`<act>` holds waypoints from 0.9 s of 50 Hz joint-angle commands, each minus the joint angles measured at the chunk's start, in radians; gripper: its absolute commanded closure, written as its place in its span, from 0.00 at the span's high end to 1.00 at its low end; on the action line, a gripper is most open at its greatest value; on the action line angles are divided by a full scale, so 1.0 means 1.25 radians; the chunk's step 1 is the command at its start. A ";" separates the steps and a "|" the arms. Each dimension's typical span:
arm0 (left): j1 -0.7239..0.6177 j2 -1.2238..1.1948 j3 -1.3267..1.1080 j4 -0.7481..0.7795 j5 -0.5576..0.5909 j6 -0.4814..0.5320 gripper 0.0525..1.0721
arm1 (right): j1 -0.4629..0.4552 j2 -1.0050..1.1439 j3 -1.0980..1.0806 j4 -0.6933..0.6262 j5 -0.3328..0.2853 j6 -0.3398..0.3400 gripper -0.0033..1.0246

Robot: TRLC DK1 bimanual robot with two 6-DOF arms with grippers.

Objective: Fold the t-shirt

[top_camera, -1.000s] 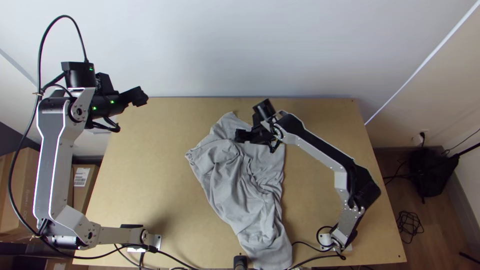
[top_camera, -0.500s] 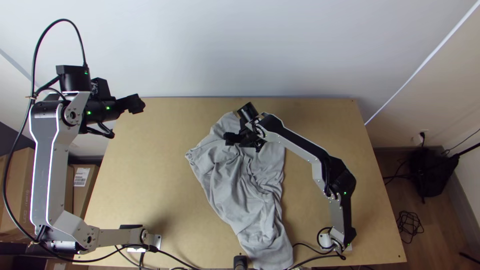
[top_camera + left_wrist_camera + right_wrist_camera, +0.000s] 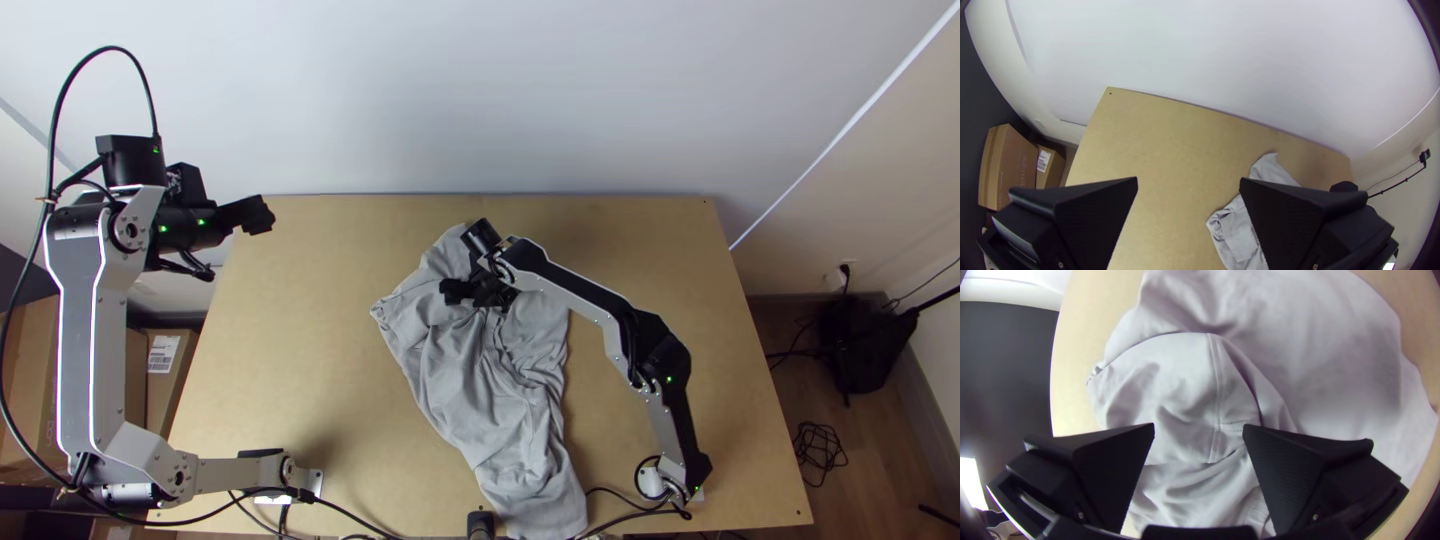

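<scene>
We have the nearer, black-fingered right gripper [image 3: 1199, 426] wide over the rumpled grey cloth t-shirt [image 3: 490, 410], its long axis running near-to-far

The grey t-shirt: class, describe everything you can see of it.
The t-shirt is plain grey, of soft-looking cloth with stitched seams. It lies bunched and wrinkled, neither flat nor neatly folded, with a loose layer lapping over a smoother part. It rests on the table, stretching from near the far edge to the near edge. The right pincer is open over it; whether they touch, I cannot tell.
</scene>
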 commanded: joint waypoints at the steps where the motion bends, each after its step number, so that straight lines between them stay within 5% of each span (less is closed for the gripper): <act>1: 0.009 -0.023 -0.009 -0.015 0.008 0.020 0.95 | 0.014 0.032 0.021 -0.008 0.003 0.011 0.68; 10: 0.016 -0.020 -0.010 -0.026 0.008 0.031 0.95 | 0.012 0.048 0.035 -0.008 0.053 -0.004 0.03; 26: 0.003 0.011 0.007 -0.028 0.010 0.034 0.95 | -0.009 -0.012 0.007 -0.021 0.073 -0.038 0.03; 29: -0.002 0.018 0.009 -0.026 0.010 0.034 0.95 | -0.011 -0.013 0.011 -0.021 0.072 -0.059 0.20; 34: -0.010 0.026 0.017 -0.025 0.010 0.030 0.95 | -0.010 -0.015 0.005 -0.037 0.072 -0.065 0.86; 45: -0.006 0.037 0.025 -0.024 0.010 0.030 0.95 | 0.004 -0.003 0.011 -0.051 0.074 -0.078 0.89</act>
